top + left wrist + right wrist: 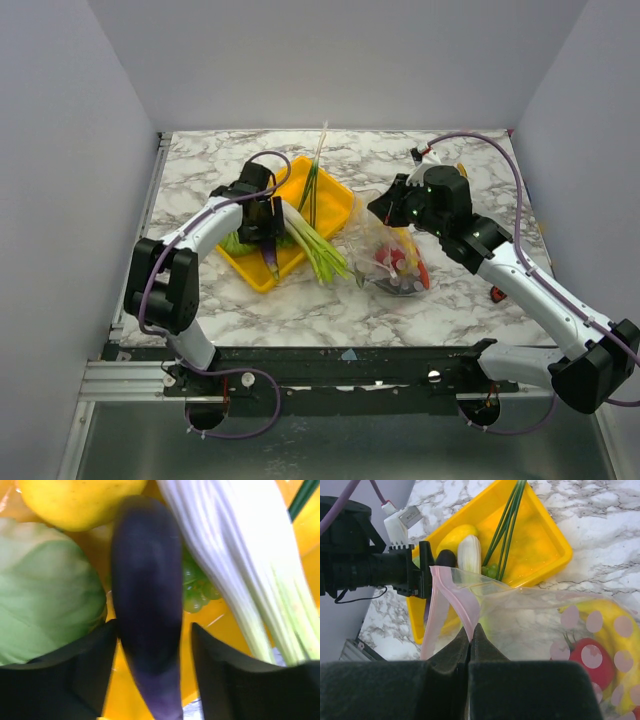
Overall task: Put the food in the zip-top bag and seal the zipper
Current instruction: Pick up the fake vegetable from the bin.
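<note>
The bag (530, 615) sits right of the tray (555, 545), with its mouth toward the tray. The right gripper (470, 635) is clenched on its zipper (451, 597) edge. Inside, one banana (610, 611) and one red fruit (602, 670) are clear; the rest is blurred. The left gripper (154, 630) is released, astride one eggplant (147, 605) lying lengthwise in the tray.

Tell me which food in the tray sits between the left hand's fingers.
The dark purple eggplant: it runs between the open fingers of the left hand, while the green cabbage and white leek lie outside them.
</note>
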Available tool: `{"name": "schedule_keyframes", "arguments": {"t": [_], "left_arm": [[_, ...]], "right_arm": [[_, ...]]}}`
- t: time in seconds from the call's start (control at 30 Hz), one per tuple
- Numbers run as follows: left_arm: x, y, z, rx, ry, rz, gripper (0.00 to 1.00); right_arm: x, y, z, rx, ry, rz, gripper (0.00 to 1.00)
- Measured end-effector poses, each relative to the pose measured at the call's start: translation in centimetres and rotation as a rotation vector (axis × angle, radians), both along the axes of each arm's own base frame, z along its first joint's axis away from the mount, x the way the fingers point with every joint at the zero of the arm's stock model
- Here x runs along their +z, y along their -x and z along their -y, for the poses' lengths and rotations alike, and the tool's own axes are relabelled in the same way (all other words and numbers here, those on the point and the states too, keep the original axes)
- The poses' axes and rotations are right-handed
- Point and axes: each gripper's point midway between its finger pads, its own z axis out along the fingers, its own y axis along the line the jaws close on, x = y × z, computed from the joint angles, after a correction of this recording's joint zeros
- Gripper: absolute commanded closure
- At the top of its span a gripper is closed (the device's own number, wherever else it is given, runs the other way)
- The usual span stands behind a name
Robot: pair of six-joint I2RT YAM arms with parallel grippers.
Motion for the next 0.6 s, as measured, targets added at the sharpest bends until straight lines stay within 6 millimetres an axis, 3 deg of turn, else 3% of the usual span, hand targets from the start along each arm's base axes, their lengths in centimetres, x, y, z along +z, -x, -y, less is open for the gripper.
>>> {"name": "schedule_keyframes", "arguments": {"t": [0.13,0.3,0.4,0.6], "left_arm": [[-0.2,0.1,-0.7,0.011,-0.039,-0.017,0.81],[1.0,-0.1,-1.0,0.008,-0.041,0.012,0.97],[4.1,0.1,-0.3,-0.010,0.026,0.095,0.99],[15.8,1.9,3.4,-0.081,0.379,0.460,1.00]], "right_arm": [[0.0,0.0,0.0,-0.001,0.000,0.000,0.99],[0.0,0.0,0.0,-0.001,0.001,0.000,0.99],[0.0,0.0,0.0,0.000,0.000,0.001,0.99],[0.9,0.1,0.0,-0.004,-0.018,0.011,0.99]]}}
